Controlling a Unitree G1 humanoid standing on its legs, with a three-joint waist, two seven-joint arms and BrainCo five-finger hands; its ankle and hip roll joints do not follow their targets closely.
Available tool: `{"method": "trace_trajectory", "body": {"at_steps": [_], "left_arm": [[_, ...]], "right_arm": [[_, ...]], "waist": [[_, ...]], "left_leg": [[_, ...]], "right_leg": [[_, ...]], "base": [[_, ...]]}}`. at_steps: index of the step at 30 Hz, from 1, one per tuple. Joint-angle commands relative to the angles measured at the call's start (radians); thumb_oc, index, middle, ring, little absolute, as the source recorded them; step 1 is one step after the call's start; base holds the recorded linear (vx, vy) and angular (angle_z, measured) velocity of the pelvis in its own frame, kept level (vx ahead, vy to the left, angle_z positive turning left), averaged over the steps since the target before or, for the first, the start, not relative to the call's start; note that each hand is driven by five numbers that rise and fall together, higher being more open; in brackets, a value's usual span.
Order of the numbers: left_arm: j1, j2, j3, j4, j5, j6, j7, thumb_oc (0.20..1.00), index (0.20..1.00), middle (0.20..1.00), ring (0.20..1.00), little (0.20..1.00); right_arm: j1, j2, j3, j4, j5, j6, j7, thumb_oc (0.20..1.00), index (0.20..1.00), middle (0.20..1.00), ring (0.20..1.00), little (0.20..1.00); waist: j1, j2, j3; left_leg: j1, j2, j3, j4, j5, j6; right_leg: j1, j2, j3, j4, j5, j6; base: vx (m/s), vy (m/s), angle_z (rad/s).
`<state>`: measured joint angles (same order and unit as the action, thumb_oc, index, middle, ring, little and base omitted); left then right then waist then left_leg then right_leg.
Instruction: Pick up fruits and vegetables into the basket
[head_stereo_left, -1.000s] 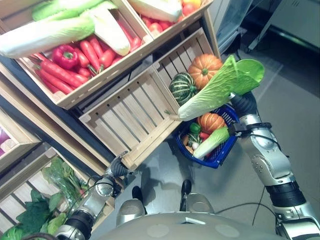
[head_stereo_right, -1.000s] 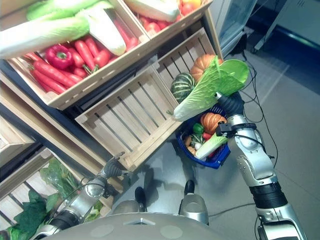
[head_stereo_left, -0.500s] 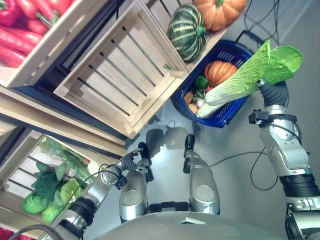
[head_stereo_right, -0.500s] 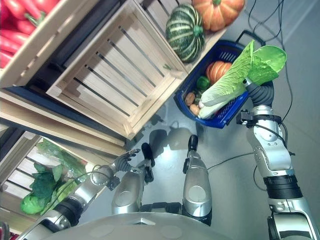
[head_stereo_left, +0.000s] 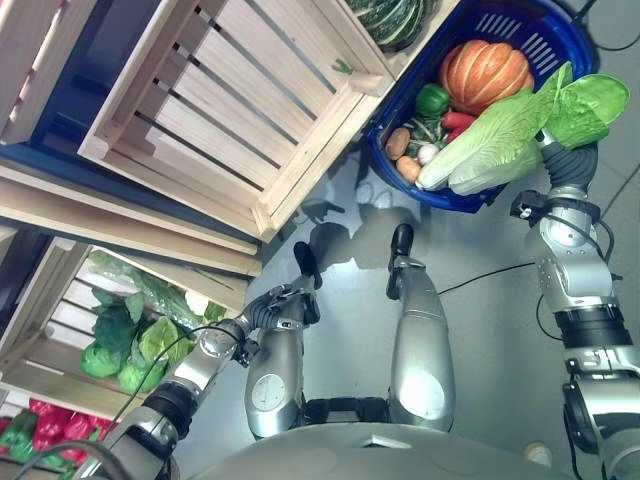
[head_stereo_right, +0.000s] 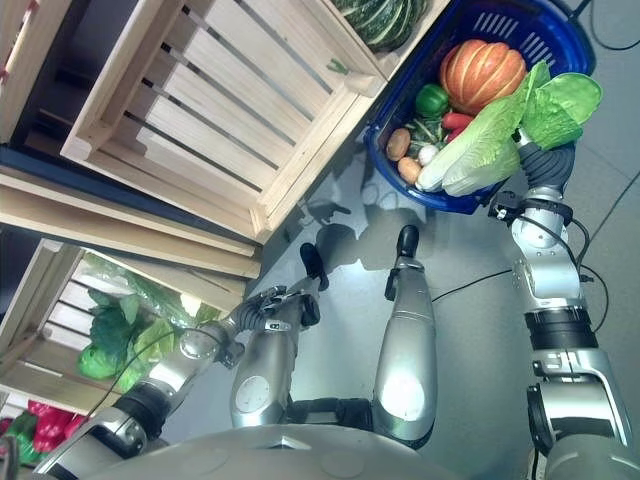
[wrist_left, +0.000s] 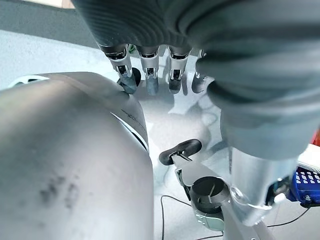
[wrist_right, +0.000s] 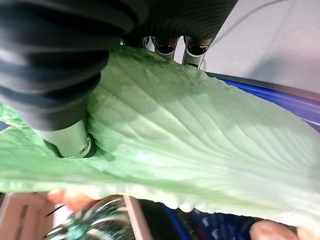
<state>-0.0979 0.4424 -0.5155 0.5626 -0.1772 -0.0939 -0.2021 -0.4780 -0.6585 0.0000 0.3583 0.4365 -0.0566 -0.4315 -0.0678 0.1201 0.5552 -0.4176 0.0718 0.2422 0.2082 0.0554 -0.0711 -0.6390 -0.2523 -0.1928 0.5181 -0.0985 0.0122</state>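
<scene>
My right hand (head_stereo_left: 568, 166) is shut on a long pale-green napa cabbage (head_stereo_left: 505, 125), with the thumb and fingers curled round its leafy end (wrist_right: 200, 130). The cabbage lies slanted across the near side of the blue basket (head_stereo_left: 520, 25) on the floor, its white stem end down among the contents. Inside the basket are an orange pumpkin (head_stereo_left: 487, 72), a green pepper (head_stereo_left: 432, 100), a red pepper and some small vegetables (head_stereo_left: 405, 145). My left hand (head_stereo_left: 272, 308) hangs low at my left side with its fingers (wrist_left: 148, 70) relaxed and holding nothing.
An empty wooden slatted crate (head_stereo_left: 230, 110) juts out from the stand beside the basket. A striped green squash (head_stereo_left: 392, 15) sits in the neighbouring crate above the basket. A lower crate holds leafy greens (head_stereo_left: 130, 340), and red peppers (head_stereo_left: 40, 435) lie below it.
The camera has tipped down towards the floor. My right hand has brought the cabbage down from above the basket onto it. The left hand stays low.
</scene>
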Motion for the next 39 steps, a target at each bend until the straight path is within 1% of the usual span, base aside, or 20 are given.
{"method": "trace_trajectory", "body": {"at_steps": [1, 3, 5, 7, 10, 13, 15, 18, 21, 23, 26, 28, 29, 30, 31, 32, 33, 34, 36, 39], "left_arm": [[0.073, -0.016, -0.101, -0.044, -0.016, -0.008, -0.011, 1.0, 1.0, 1.0, 1.0, 1.0], [0.073, 0.0, -0.117, -0.063, -0.021, -0.019, -0.011, 1.0, 1.0, 1.0, 1.0, 1.0], [0.072, 0.0, -0.116, -0.063, -0.021, -0.019, -0.011, 1.0, 1.0, 1.0, 1.0, 1.0], [0.077, 0.016, -0.144, -0.083, -0.029, -0.032, -0.001, 1.0, 1.0, 1.0, 1.0, 1.0], [0.081, 0.026, -0.16, -0.098, -0.047, -0.054, 0.007, 1.0, 1.0, 1.0, 1.0, 1.0], [0.078, 0.038, -0.171, -0.103, -0.059, -0.064, 0.017, 1.0, 1.0, 1.0, 1.0, 1.0], [0.076, 0.044, -0.18, -0.106, -0.061, -0.078, 0.031, 1.0, 1.0, 1.0, 1.0, 1.0], [0.076, 0.047, -0.202, -0.104, -0.057, -0.104, 0.052, 1.0, 1.0, 1.0, 1.0, 1.0], [0.072, 0.042, -0.224, -0.102, -0.057, -0.116, 0.074, 1.0, 1.0, 1.0, 1.0, 1.0], [0.066, 0.039, -0.234, -0.1, -0.052, -0.125, 0.086, 1.0, 1.0, 1.0, 1.0, 1.0], [0.058, 0.038, -0.243, -0.101, -0.056, -0.126, 0.103, 1.0, 1.0, 1.0, 1.0, 1.0], [0.055, 0.036, -0.246, -0.097, -0.053, -0.13, 0.107, 1.0, 1.0, 1.0, 1.0, 1.0], [0.054, 0.037, -0.247, -0.089, -0.046, -0.14, 0.111, 1.0, 1.0, 1.0, 1.0, 1.0], [0.054, 0.036, -0.246, -0.087, -0.045, -0.142, 0.111, 1.0, 1.0, 1.0, 1.0, 1.0], [0.053, 0.035, -0.248, -0.082, -0.04, -0.148, 0.117, 1.0, 1.0, 1.0, 1.0, 1.0], [0.052, 0.034, -0.251, -0.08, -0.041, -0.151, 0.124, 1.0, 1.0, 1.0, 1.0, 1.0], [0.049, 0.031, -0.25, -0.074, -0.04, -0.154, 0.128, 1.0, 1.0, 1.0, 1.0, 1.0], [0.047, 0.029, -0.252, -0.065, -0.043, -0.158, 0.133, 1.0, 1.0, 1.0, 1.0, 1.0], [0.046, 0.025, -0.254, -0.056, -0.041, -0.16, 0.136, 1.0, 1.0, 1.0, 1.0, 1.0], [0.048, 0.018, -0.256, -0.039, -0.031, -0.171, 0.141, 1.0, 1.0, 1.0, 1.0, 1.0]], "right_arm": [[-0.081, -0.124, -0.025, 0.025, 0.078, -0.126, 0.015, 0.2, 0.2, 0.2, 0.2, 0.2], [-0.129, -0.137, -0.02, 0.083, 0.111, -0.144, 0.036, 0.2, 0.2, 0.2, 0.2, 0.2], [-0.133, -0.138, -0.018, 0.086, 0.112, -0.146, 0.038, 0.2, 0.2, 0.2, 0.2, 0.2], [-0.2, -0.152, -0.005, 0.169, 0.168, -0.171, 0.088, 0.2, 0.2, 0.2, 0.2, 0.2], [-0.259, -0.16, 0.012, 0.247, 0.249, -0.189, 0.156, 0.2, 0.2, 0.2, 0.2, 0.2], [-0.3, -0.162, 0.025, 0.328, 0.298, -0.174, 0.19, 0.2, 0.2, 0.2, 0.2, 0.2], [-0.33, -0.171, 0.041, 0.377, 0.296, -0.165, 0.185, 0.2, 0.2, 0.2, 0.2, 0.2], [-0.382, -0.18, 0.061, 0.451, 0.324, -0.141, 0.181, 0.2, 0.2, 0.2, 0.2, 0.2], [-0.425, -0.184, 0.08, 0.516, 0.363, -0.131, 0.192, 0.2, 0.2, 0.2, 0.2, 0.2], [-0.441, -0.184, 0.089, 0.55, 0.353, -0.126, 0.205, 0.2, 0.2, 0.2, 0.2, 0.2], [-0.469, -0.187, 0.112, 0.594, 0.334, -0.079, 0.202, 0.2, 0.2, 0.2, 0.2, 0.2], [-0.475, -0.186, 0.118, 0.61, 0.328, -0.069, 0.196, 0.2, 0.2, 0.2, 0.2, 0.2], [-0.479, -0.185, 0.123, 0.638, 0.321, -0.04, 0.186, 0.2, 0.2, 0.2, 0.2, 0.2], [-0.48, -0.185, 0.124, 0.641, 0.32, -0.034, 0.183, 0.2, 0.2, 0.2, 0.2, 0.2], [-0.481, -0.183, 0.127, 0.655, 0.313, -0.011, 0.161, 0.2, 0.2, 0.2, 0.2, 0.2], [-0.482, -0.182, 0.131, 0.673, 0.314, -0.008, 0.156, 0.2, 0.2, 0.2, 0.2, 0.2], [-0.482, -0.176, 0.136, 0.684, 0.314, -0.004, 0.147, 0.423, 0.423, 0.423, 0.423, 0.423], [-0.482, -0.175, 0.135, 0.697, 0.305, 0.023, 0.125, 1.0, 1.0, 1.0, 1.0, 1.0], [-0.482, -0.171, 0.137, 0.711, 0.311, 0.013, 0.127, 1.0, 1.0, 1.0, 1.0, 1.0], [-0.483, -0.16, 0.139, 0.719, 0.302, 0.0, 0.086, 1.0, 1.0, 1.0, 1.0, 1.0]], "waist": [[0.008, 0.091, -0.035], [0.02, 0.105, -0.035], [0.02, 0.105, -0.035], [0.037, 0.123, -0.035], [0.052, 0.137, -0.035], [0.065, 0.143, -0.035], [0.074, 0.145, -0.035], [0.088, 0.155, -0.035], [0.098, 0.165, -0.035], [0.104, 0.17, -0.035], [0.113, 0.175, -0.035], [0.116, 0.175, -0.035], [0.12, 0.174, -0.035], [0.12, 0.174, -0.035], [0.123, 0.173, -0.035], [0.126, 0.172, -0.035], [0.129, 0.169, -0.035], [0.129, 0.165, -0.035], [0.129, 0.163, -0.035], [0.129, 0.16, -0.035]], "left_leg": [[-0.081, 0.032, -0.005, 0.178, -0.121, -0.026], [-0.114, 0.028, -0.012, 0.192, -0.113, -0.026], [-0.116, 0.028, -0.012, 0.193, -0.114, -0.026], [-0.153, 0.02, -0.019, 0.207, -0.11, -0.023], [-0.19, 0.014, -0.024, 0.218, -0.11, -0.02], [-0.228, 0.011, -0.027, 0.231, -0.12, -0.014], [-0.254, 0.011, -0.028, 0.241, -0.13, -0.009], [-0.286, 0.008, -0.031, 0.253, -0.131, -0.008], [-0.315, 0.008, -0.034, 0.26, -0.142, -0.004], [-0.335, 0.008, -0.037, 0.265, -0.145, -0.001], [-0.367, 0.008, -0.042, 0.279, -0.147, 0.004], [-0.377, 0.009, -0.044, 0.281, -0.148, 0.004], [-0.389, 0.007, -0.051, 0.288, -0.149, 0.006], [-0.391, 0.008, -0.051, 0.289, -0.149, 0.006], [-0.397, 0.007, -0.054, 0.29, -0.149, 0.007], [-0.402, 0.007, -0.057, 0.294, -0.15, 0.009], [-0.408, 0.007, -0.059, 0.298, -0.153, 0.013], [-0.415, 0.009, -0.063, 0.308, -0.158, 0.014], [-0.418, 0.01, -0.063, 0.313, -0.16, 0.016], [-0.418, 0.011, -0.067, 0.317, -0.163, 0.018]], "right_leg": [[-0.01, 0.018, -0.032, 0.051, -0.107, 0.028], [-0.041, 0.011, -0.031, 0.071, -0.115, 0.024], [-0.044, 0.011, -0.031, 0.073, -0.115, 0.023], [-0.086, 0.003, -0.028, 0.101, -0.123, 0.018], [-0.126, -0.004, -0.027, 0.121, -0.127, 0.011], [-0.159, -0.008, -0.027, 0.137, -0.127, 0.006], [-0.185, -0.013, -0.029, 0.147, -0.125, 0.004], [-0.213, -0.021, -0.032, 0.162, -0.126, 0.003], [-0.244, -0.03, -0.03, 0.174, -0.126, 0.002], [-0.266, -0.033, -0.027, 0.185, -0.127, 0.002], [-0.301, -0.036, -0.022, 0.203, -0.127, 0.0], [-0.308, -0.038, -0.022, 0.204, -0.127, 0.0], [-0.318, -0.036, -0.02, 0.206, -0.126, -0.001], [-0.319, -0.036, -0.02, 0.207, -0.126, -0.001], [-0.324, -0.035, -0.02, 0.208, -0.125, -0.001], [-0.327, -0.033, -0.019, 0.209, -0.126, -0.001], [-0.328, -0.033, -0.021, 0.211, -0.125, -0.002], [-0.333, -0.033, -0.022, 0.216, -0.126, -0.002], [-0.333, -0.032, -0.022, 0.218, -0.126, -0.002], [-0.333, -0.032, -0.021, 0.221, -0.125, -0.002]], "base": [[0.02, 0.004, 0.08], [0.01, -0.005, 0.05], [0.0, 0.0, 0.0], [0.02, -0.018, 0.08], [0.02, -0.02, 0.09], [0.01, -0.064, 0.08], [-0.01, -0.081, 0.13], [0.0, -0.042, 0.15], [0.0, -0.027, 0.06], [0.0, -0.033, 0.04], [0.0, -0.032, 0.05], [-0.01, -0.032, 0.05], [-0.01, -0.037, 0.04], [-0.01, -0.046, 0.03], [0.0, -0.033, 0.02], [-0.01, -0.05, 0.02], [-0.01, -0.053, 0.01], [-0.01, -0.041, 0.0], [0.0, 0.0, 0.0], [0.0, 0.0, 0.0]]}}
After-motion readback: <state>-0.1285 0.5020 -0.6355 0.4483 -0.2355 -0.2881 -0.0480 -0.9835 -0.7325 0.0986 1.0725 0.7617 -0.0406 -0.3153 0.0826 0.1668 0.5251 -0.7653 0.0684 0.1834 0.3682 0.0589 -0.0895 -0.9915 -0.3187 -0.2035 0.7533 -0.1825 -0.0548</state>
